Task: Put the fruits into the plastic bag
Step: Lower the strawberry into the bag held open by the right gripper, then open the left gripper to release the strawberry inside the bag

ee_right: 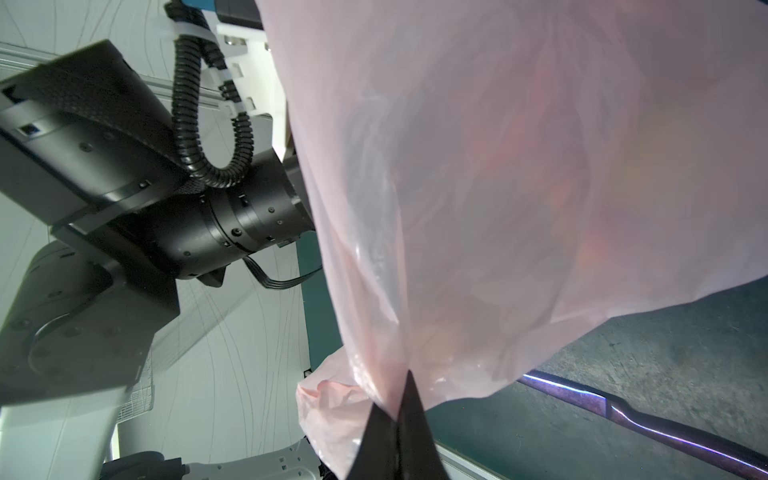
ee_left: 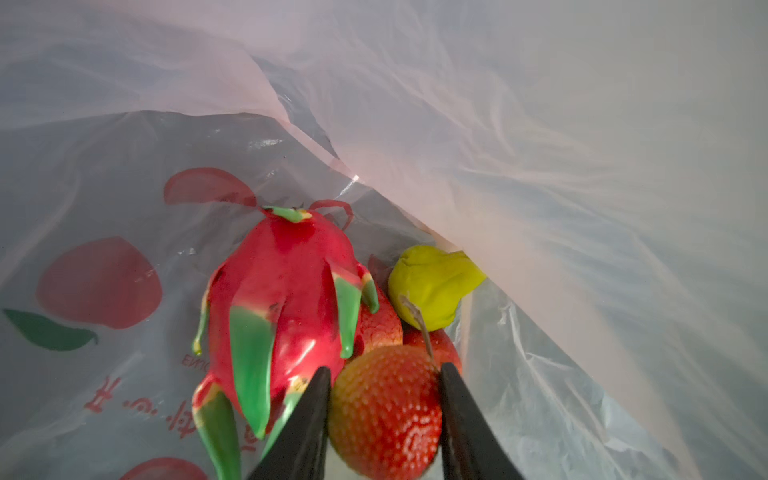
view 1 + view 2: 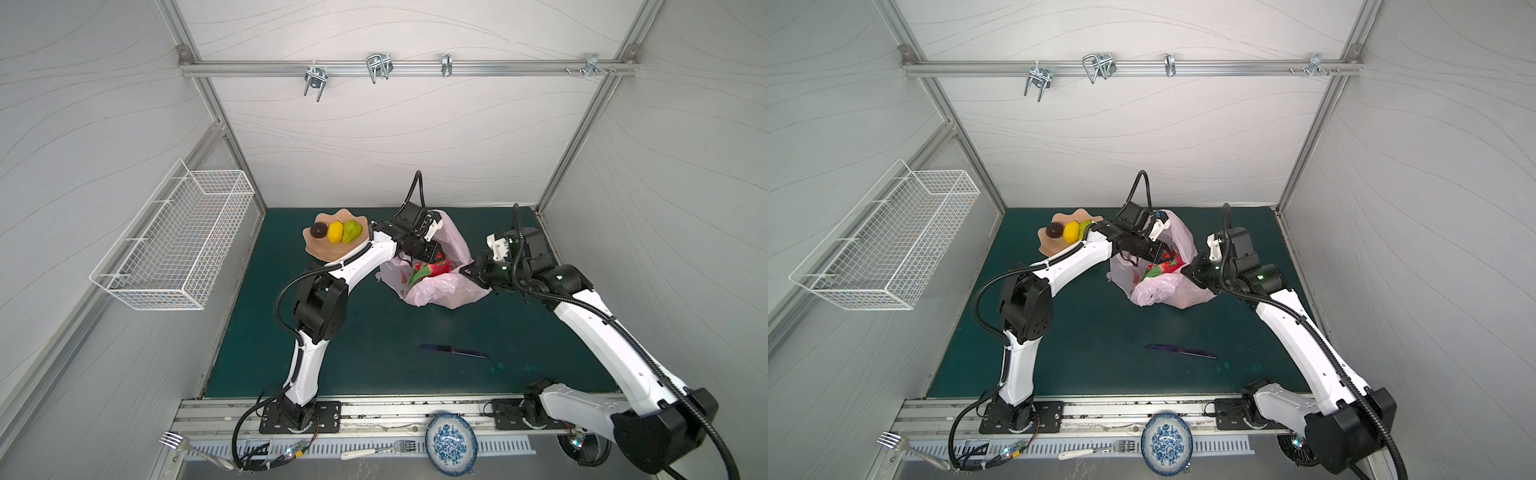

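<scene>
The plastic bag (image 3: 440, 286) lies crumpled, mouth open, toward the back middle of the green tabletop (image 3: 374, 332), and much of what matters is buried inside it. Starting at the left, the peach bowl (image 3: 318, 251) is partly covered by the left arm. It holds a dark brown round fruit (image 3: 319, 229), a lemon (image 3: 335, 232) and a green pear (image 3: 351, 231), side by side. In both top views the left claw (image 2: 386, 372) can be seen over the bag's mouth. Its wrist view shows it, jaws set narrow against either side of a strawberry (image 2: 384, 415), gripping it just beside the dragon fruit (image 2: 278, 299). A second pear (image 2: 432, 282) lies against the bag wall, and two more red fruits behind the strawberry are too hidden to name. Red apple prints and red characters show through the plastic from the inside, reversed and cut off, so I cannot read them. On the right, the right claw (image 1: 401, 399) is pinched tight on a fold of the bag's edge. Nearer the front, a dark knife (image 3: 453, 351) lies well apart from the bag.
</scene>
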Controlling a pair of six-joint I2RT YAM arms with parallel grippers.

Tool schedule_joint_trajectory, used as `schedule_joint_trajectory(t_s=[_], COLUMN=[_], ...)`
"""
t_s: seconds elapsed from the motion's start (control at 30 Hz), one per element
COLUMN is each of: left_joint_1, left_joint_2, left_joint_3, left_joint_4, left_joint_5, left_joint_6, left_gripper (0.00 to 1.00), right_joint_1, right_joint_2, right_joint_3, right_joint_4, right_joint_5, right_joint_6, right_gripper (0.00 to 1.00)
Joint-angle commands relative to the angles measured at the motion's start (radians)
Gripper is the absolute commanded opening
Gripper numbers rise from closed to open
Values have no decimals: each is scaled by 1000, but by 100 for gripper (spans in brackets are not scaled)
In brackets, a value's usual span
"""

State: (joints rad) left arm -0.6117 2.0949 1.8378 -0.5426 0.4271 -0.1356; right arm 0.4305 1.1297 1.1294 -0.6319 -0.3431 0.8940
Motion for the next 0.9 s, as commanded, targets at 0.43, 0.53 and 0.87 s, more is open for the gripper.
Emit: schedule_joint_trajectory(t_s=[0.43, 0.53, 0.87], left_joint_1=[-3, -1, 33], left_joint_2=[-53, -84, -243], left_joint_3=[-136, -140, -228], left_joint_4=[222, 227, 205], left_joint_5=[10, 24, 33], left_joint_6=[-161, -159, -121], left_gripper=[65, 72, 74], right_joint_1=[5, 5, 5], right_joint_2=[-25, -25, -32], right_joint_3=[-6, -8, -6], right_joint_4=[8, 10, 6], right_joint_5=[-1, -2, 5], right_joint_6=[12, 12, 11], right_gripper=[0, 0, 0])
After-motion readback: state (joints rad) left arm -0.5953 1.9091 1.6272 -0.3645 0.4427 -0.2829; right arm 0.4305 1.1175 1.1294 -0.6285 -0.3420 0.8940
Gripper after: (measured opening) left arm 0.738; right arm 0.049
